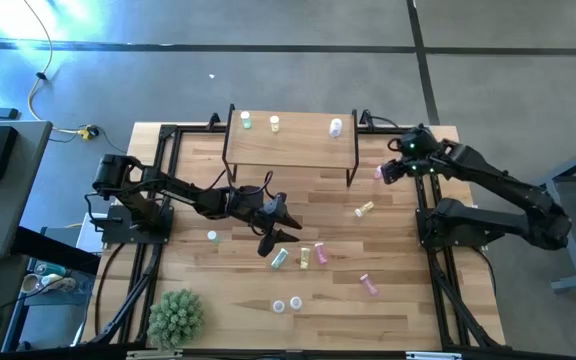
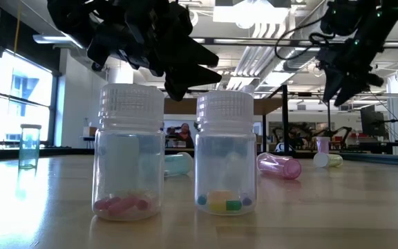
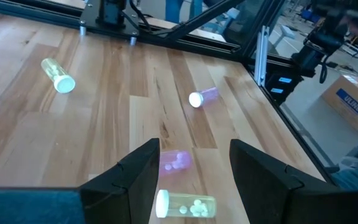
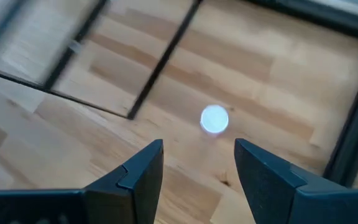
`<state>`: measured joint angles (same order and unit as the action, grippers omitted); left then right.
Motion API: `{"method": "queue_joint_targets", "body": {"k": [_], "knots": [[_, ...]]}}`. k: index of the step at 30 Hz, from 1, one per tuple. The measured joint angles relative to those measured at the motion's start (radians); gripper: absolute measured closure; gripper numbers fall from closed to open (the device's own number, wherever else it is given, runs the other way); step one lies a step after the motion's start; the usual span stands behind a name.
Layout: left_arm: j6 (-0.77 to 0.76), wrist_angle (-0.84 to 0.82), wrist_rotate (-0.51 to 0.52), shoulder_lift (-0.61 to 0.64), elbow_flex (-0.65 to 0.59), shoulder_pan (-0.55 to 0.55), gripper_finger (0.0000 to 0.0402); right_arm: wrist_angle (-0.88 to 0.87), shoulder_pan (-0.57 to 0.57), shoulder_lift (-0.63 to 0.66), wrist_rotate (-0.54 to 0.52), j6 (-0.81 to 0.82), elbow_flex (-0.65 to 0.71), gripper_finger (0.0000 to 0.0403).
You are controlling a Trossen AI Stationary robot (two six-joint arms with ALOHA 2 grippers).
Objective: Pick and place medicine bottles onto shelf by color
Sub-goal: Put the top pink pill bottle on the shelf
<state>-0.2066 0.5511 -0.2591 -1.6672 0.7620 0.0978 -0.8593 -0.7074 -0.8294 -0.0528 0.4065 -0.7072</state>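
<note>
The shelf (image 1: 290,140), a light-wood board on black legs at the table's far side, carries a green bottle (image 1: 246,121), a yellow one (image 1: 274,124) and a white one (image 1: 336,127), all upright. My left gripper (image 1: 288,230) is open above the table's middle. Below its fingers lie a pink bottle (image 3: 176,160) and a yellow bottle (image 3: 185,204), with a green one (image 1: 280,258) beside them. My right gripper (image 1: 389,171) is open above an upright pink bottle (image 1: 378,173) by the shelf's right leg; its cap (image 4: 214,119) shows ahead of the fingers.
A yellow bottle (image 1: 365,210) and a pink one (image 1: 369,285) lie on the table's right half. A green bottle (image 1: 212,237) stands left of my left gripper. Two clear bottles (image 1: 287,303) stand near the front edge. A spiky green plant ball (image 1: 176,316) sits at the front left.
</note>
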Motion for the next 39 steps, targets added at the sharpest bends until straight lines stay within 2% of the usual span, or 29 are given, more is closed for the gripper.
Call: {"method": "queue_joint_targets", "body": {"k": [12, 21, 39], "knots": [[0.000, 0.000, 0.000, 0.000, 0.000, 0.000, 0.0216, 0.335, 0.001, 0.006, -0.028, 0.090, 0.220, 0.0214], [-0.003, 0.000, 0.000, -0.001, 0.000, -0.001, 0.0216, 0.407, 0.001, 0.006, -0.138, 0.060, 0.296, 0.0214], [-0.001, 0.000, 0.001, -0.001, 0.000, -0.001, 0.0216, 0.724, 0.001, 0.005, -0.131, 0.048, 0.480, 0.0214]]}}
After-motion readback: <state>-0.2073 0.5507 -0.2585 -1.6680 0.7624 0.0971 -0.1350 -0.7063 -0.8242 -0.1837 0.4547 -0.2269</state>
